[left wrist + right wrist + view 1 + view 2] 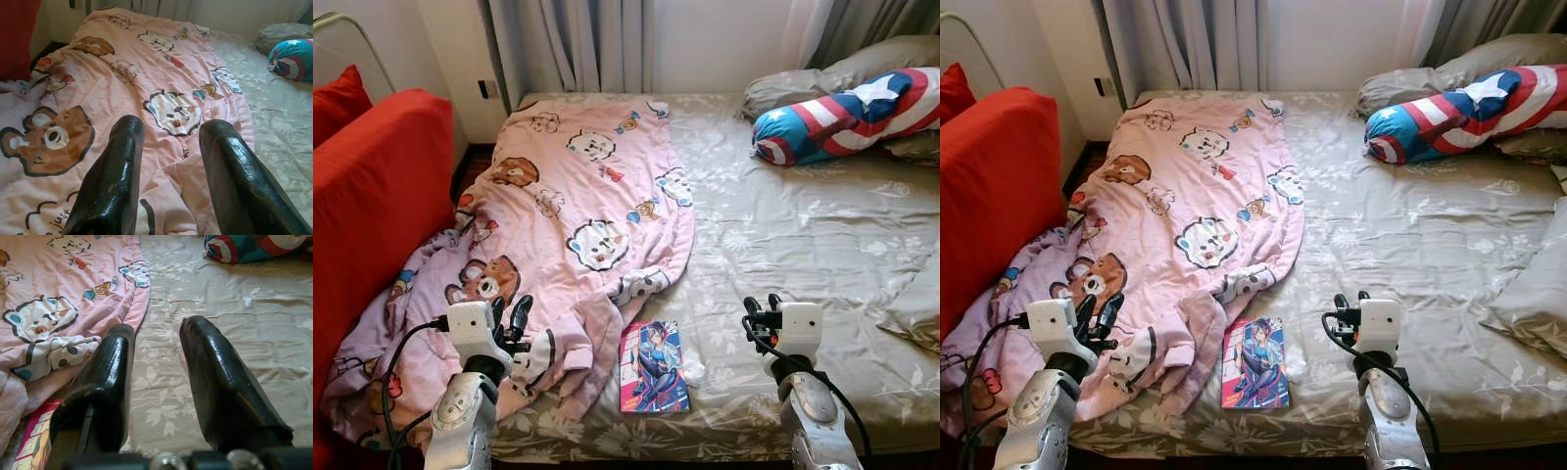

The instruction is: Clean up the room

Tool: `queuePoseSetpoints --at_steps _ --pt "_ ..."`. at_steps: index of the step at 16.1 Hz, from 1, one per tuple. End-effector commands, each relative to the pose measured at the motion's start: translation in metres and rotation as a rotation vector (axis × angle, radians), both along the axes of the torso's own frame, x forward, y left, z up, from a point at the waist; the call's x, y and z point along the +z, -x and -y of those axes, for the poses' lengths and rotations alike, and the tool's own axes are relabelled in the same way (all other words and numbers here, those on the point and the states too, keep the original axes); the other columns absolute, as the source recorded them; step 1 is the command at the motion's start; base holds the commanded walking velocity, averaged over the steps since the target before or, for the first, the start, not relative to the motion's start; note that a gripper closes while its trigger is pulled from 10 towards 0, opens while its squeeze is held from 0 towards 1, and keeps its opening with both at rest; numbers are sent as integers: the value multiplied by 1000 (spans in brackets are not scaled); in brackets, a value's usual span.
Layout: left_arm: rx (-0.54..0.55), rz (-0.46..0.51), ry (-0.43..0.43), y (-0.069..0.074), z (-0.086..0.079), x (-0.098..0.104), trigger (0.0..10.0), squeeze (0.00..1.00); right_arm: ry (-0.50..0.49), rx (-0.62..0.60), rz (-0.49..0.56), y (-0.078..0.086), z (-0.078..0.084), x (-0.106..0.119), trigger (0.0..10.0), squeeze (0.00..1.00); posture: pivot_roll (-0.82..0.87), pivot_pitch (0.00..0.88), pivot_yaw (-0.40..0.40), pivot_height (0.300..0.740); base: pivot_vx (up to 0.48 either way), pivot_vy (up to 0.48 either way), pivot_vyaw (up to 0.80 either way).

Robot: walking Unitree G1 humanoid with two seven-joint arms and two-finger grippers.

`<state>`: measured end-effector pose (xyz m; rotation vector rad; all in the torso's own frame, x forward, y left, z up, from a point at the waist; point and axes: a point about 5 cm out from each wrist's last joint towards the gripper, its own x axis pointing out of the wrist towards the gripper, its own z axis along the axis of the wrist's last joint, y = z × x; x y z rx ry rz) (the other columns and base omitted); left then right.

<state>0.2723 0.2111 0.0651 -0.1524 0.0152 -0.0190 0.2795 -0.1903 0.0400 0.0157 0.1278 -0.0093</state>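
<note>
Over the pink blanket (578,206): left gripper (507,318), fingers parted, holding nothing. Over the grey sheet (783,245) beside the comic book (653,366): right gripper (761,311), likewise apart and empty.

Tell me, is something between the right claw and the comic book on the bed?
Nothing visible stands between them. The right claw, open, hovers over bare bed sheet; the comic book lies uncovered toward the robot's left, beside the pink blanket.

Two silver arms, white wrist housings, black cables; left tool (509,315) and right tool (761,306) have glossy black fingers (115,181).
</note>
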Motion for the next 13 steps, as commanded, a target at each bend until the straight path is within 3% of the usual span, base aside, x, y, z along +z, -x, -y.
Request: queuePoseSetpoints --at_steps 1,5,13 --pt "8 -8 -12 3 -4 1 10000 0 5 5 -22 1 -2 -1 10000 0 -26 111 -22 711 0 0 0" --pt "6 -13 -14 3 -3 1 10000 0 -1 6 -15 -1 -2 1 10000 0 -30 120 -22 681 0 0 0" --pt "24 -6 -11 3 -5 4 10000 0 1 4 -39 -1 -3 -1 10000 0 -29 124 -27 672 0 0 0"
